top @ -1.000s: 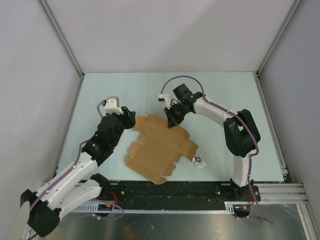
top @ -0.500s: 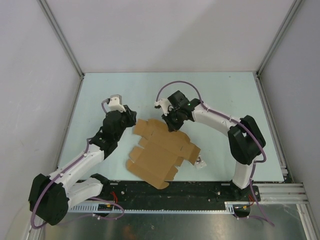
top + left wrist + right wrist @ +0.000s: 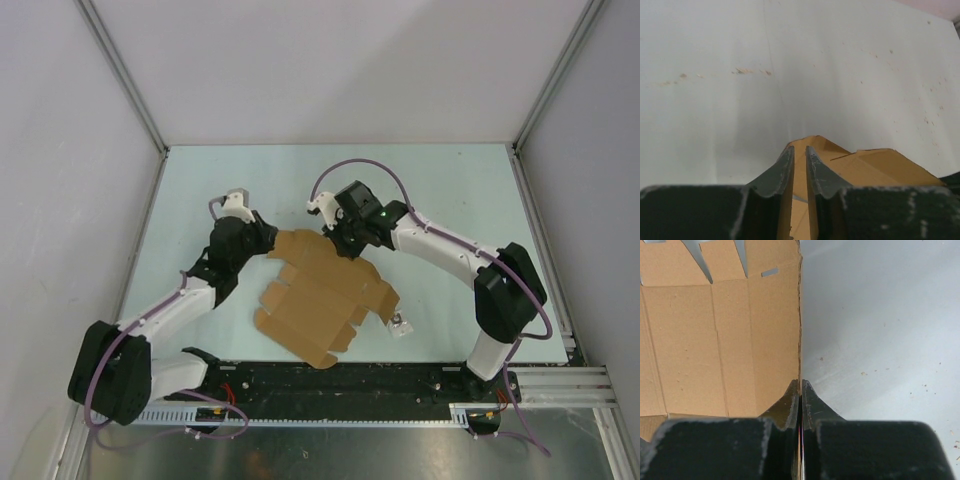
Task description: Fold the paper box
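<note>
The paper box (image 3: 325,295) is open, w/ its far edge held up off the tabletop (image 3: 450,200), near the middle, btw my 2 arms. It is a brown sheet w/ flaps all round, not a box shape yet.

My R fingers (image 3: 345,244) are at the far edge of the sheet. They are shut tight, clamped on that edge. In my R wrist cam the thin edge of the sheet (image 3: 715,340) runs straight into my fingertips (image 3: 791,399) & no gap shows btw them. Brown sheet is on one side, bare tabletop on the other.

My L fingers (image 3: 262,240) are at the far L corner of the sheet. In my L wrist cam the fingertips (image 3: 785,162) are close, w/ a thin gap. A corner flap (image 3: 875,167) of the box shows behind that gap, not in it.

A little white-grey square (image 3: 399,324) sits on the tabletop just by the near R side of the sheet. I can't tell if it touches.
</note>
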### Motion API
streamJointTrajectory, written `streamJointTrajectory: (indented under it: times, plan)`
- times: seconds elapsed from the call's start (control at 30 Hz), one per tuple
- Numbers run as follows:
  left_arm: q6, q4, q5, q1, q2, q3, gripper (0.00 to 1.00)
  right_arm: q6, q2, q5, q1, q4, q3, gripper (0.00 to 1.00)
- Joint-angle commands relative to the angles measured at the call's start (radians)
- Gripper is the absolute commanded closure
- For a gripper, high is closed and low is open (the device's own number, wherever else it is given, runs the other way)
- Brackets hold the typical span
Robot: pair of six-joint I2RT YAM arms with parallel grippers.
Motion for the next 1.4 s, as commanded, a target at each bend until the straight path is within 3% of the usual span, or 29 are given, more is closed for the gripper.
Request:
streamJointTrajectory:
  times: [0.0,0.13,0.3,0.67,1.37]
  plan:
    - [-0.004,0.081,0.132,0.005,0.037,0.053,0.81,-0.012,-0.034,0.006,0.013,0.029,-0.009,1.00]
    - [0.003,0.082,0.130,0.005,0.076,0.079,0.83,-0.015,-0.033,-0.003,0.021,0.029,-0.015,1.00]
    - [0.008,0.085,0.167,0.005,0.123,0.115,1.00,-0.017,-0.033,-0.022,0.026,0.026,-0.018,1.00]
    - [0.029,0.095,0.221,-0.012,0.168,0.104,1.00,-0.015,-0.042,-0.037,0.026,0.035,-0.023,1.00]
    - [0.034,0.093,0.221,-0.093,0.082,-0.022,1.00,-0.001,-0.050,-0.036,0.024,0.049,-0.023,1.00]
